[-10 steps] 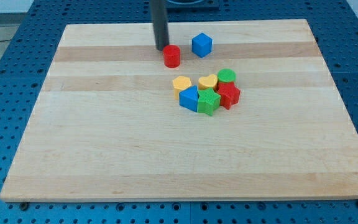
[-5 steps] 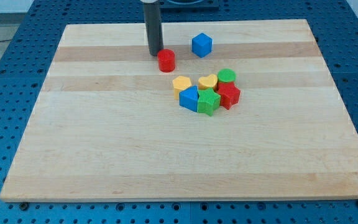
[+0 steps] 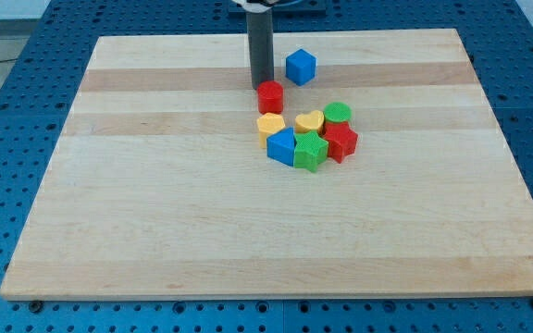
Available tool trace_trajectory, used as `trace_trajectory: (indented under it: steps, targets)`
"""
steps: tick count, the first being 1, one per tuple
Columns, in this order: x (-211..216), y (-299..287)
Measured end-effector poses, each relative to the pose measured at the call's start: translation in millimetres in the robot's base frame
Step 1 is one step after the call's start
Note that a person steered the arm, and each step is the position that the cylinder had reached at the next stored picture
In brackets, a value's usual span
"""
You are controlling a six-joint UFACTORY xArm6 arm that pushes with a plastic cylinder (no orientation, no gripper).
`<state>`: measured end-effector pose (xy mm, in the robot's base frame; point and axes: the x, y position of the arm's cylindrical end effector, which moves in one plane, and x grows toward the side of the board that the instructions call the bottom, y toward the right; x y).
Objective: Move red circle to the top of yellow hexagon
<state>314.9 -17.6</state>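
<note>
The red circle [image 3: 270,96] is a small red cylinder on the wooden board [image 3: 155,185]. It stands just above the yellow hexagon [image 3: 269,126], with a narrow gap or light touch between them. My tip [image 3: 261,86] is right at the red circle's upper left edge, touching or nearly touching it. The dark rod rises from there to the view's top.
Right of the yellow hexagon lies a tight cluster: yellow heart [image 3: 310,122], green circle [image 3: 338,114], red star-like block [image 3: 341,141], green star-like block [image 3: 311,151], blue block [image 3: 281,146]. A blue cube [image 3: 301,67] stands alone right of the rod.
My tip swung left, then right and down, and the red circle moved down and right until it stands just above the yellow hexagon. The other blocks have not moved.
</note>
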Motion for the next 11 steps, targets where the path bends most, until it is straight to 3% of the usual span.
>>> trace_trajectory:
  steps: [4, 11]
  targets:
    - [9.7, 26.5]
    - [28.8, 24.2]
